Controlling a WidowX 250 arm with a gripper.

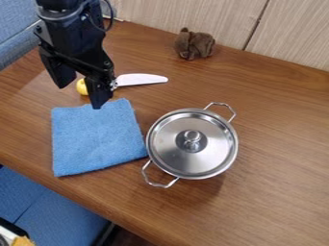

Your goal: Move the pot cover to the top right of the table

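The sole camera is looking down at a slant from above the table (276, 192), facing the wall (289, 38) behind.

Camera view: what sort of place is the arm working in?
Probably an office or lab table posing as a kitchen: a brown wood-grain table by light wood-look panels and blue fabric seating, with a lidded steel pot on it.
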